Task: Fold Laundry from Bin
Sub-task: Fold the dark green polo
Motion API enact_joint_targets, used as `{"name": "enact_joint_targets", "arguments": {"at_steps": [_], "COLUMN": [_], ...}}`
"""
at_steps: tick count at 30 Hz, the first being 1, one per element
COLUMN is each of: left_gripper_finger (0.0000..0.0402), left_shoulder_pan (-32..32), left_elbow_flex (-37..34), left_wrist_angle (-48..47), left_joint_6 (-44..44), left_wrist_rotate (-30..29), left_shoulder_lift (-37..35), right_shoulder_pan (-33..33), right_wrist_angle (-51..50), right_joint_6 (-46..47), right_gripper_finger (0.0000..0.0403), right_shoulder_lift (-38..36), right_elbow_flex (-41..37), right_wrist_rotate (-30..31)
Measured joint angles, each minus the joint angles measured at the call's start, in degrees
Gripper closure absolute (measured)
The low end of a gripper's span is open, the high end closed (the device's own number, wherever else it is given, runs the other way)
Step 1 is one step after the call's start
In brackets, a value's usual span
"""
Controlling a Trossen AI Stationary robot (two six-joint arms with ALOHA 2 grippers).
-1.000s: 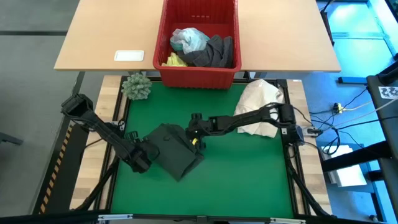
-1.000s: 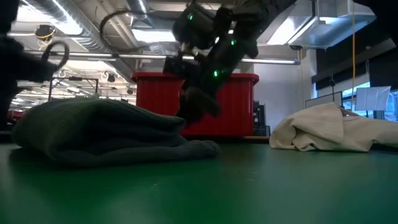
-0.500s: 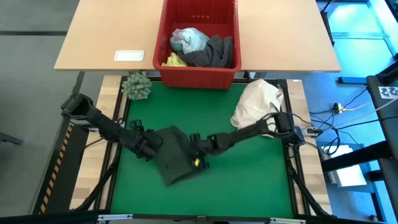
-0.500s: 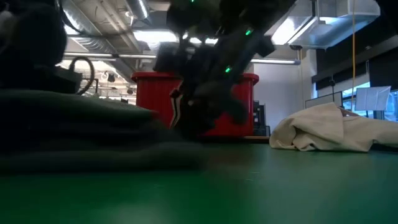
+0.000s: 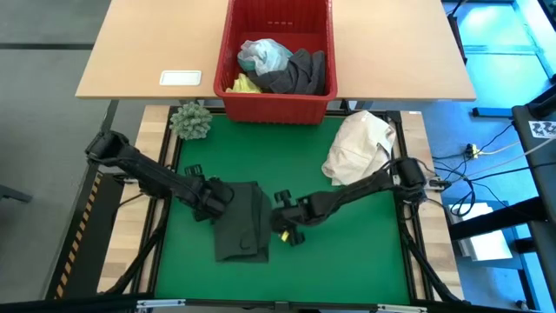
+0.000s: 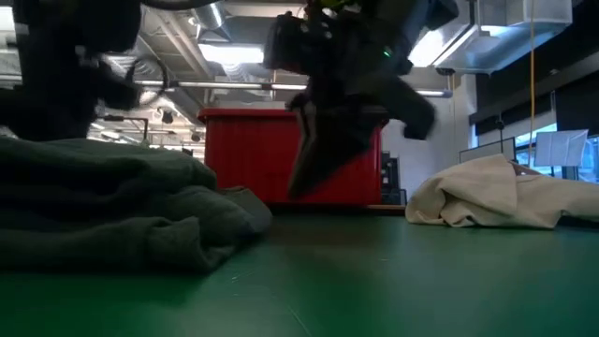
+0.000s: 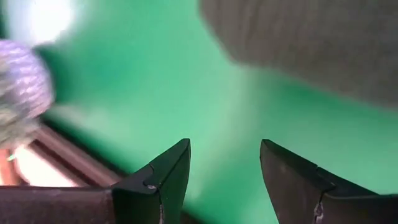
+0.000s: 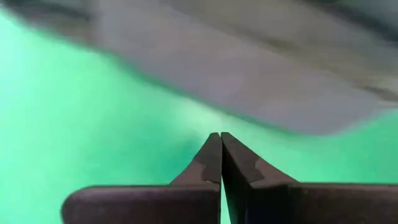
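A folded dark green-black garment (image 5: 243,223) lies flat on the green mat; in the low view, this garment (image 6: 112,215) is a thick pile at the left. My left gripper (image 5: 211,202) hovers by its far left corner, open (image 7: 224,146) over bare mat with nothing between the fingers. My right gripper (image 5: 280,222) stands just beyond the garment's right edge, shut (image 8: 221,134), a strip of mat between it and the cloth. The red bin (image 5: 278,96) on the far table holds grey (image 5: 295,74), turquoise (image 5: 263,55) and yellow (image 5: 241,84) laundry.
A cream-white cloth bundle (image 5: 359,148) lies at the mat's far right. A green spiky ball (image 5: 191,120) sits at the far left corner, and a white card (image 5: 181,77) lies on the wooden table (image 5: 148,52). The mat's nearest strip (image 5: 339,261) is bare green.
My right gripper has moved toward the near edge along the garment's right side, staying shut. My left gripper has gone up and toward the far right, to the garment's far left corner. The garment has turned about on the mat from slanted to square with its edges.
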Motion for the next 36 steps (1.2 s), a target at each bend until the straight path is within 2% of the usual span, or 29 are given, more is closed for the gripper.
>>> {"name": "enact_joint_targets", "arguments": {"at_steps": [4, 8, 11, 14, 17, 19, 23, 27, 32, 36], "left_gripper_finger": [0.0214, 0.0220, 0.0248, 0.0297, 0.0367, 0.0391, 0.0399, 0.0400, 0.0400, 0.0400], "left_shoulder_pan": [-3.32, -10.06, -15.71, -21.78, -27.60, -30.61, -34.65, -35.66, -35.62, -35.83], "left_elbow_flex": [8.27, 13.25, 13.90, 12.70, 10.52, 8.77, 5.04, 1.41, -1.79, -2.57], "left_wrist_angle": [-10.69, -8.94, -6.63, -6.35, -5.10, -3.44, 0.51, 5.67, 11.98, 14.23], "left_joint_6": [-6.18, -7.87, -10.75, -18.57, -26.20, -30.24, -34.59, -36.49, -36.51, -36.51], "left_wrist_rotate": [-2.01, -6.99, -11.17, -17.67, -24.73, -29.27, -36.68, -40.31, -41.10, -40.00], "left_shoulder_lift": [-0.30, -3.05, -6.05, -9.45, -11.77, -12.66, -12.62, -12.62, -12.62, -12.62], "right_shoulder_pan": [-1.24, -2.63, -3.41, -3.57, -4.08, -4.53, -5.42, -6.02, -7.09, -7.30], "right_wrist_angle": [4.48, 15.97, 22.93, 27.60, 30.31, 29.89, 31.89, 36.18, 37.33, 30.58], "right_joint_6": [-1.37, -2.90, -4.40, -4.59, -4.79, -4.66, -4.09, -1.84, 0.36, 1.76], "right_gripper_finger": [0.0403, 0.0403, 0.0403, 0.0403, 0.0403, 0.0403, 0.0403, 0.0403, 0.0403, 0.0403], "right_shoulder_lift": [-1.70, -2.41, -2.32, -1.64, -0.05, 1.04, 3.67, 5.35, 8.14, 9.06], "right_elbow_flex": [-0.04, 0.00, 0.00, 0.06, 0.08, 0.00, 0.00, 0.02, 0.13, 0.09], "right_wrist_rotate": [1.84, -0.57, -3.43, -4.16, -4.40, -4.94, -5.49, -8.08, -9.06, -9.09]}}
